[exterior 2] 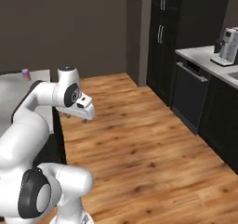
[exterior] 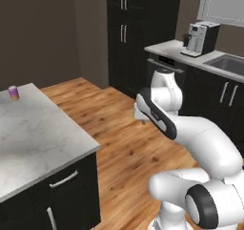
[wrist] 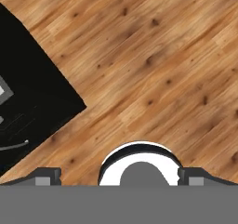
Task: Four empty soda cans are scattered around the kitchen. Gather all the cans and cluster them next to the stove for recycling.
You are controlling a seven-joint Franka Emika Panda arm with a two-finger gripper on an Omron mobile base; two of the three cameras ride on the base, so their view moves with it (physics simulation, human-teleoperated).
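One soda can (exterior: 13, 93), purple-pink with a yellow base, stands upright at the far corner of the marble island counter (exterior: 38, 138). The right base view has the same can (exterior 2: 25, 74) at the far left. My gripper (exterior: 141, 120) hangs folded close to the arm and points down at the wood floor, well to the right of the island and far from the can. From the other side the gripper (exterior 2: 77, 118) sits just past the island's edge. Its fingertips (wrist: 46, 176) stand wide apart at the bottom of the hand view, open with nothing between them. The stove is out of view.
Black base cabinets with a light countertop run along the right wall, carrying a coffee machine (exterior: 200, 37) and a sink (exterior: 228, 62), with a dishwasher front (exterior 2: 190, 95) below. Tall black cabinets (exterior: 138, 28) stand at the back. Open wood floor (exterior 2: 139, 139) lies between island and wall.
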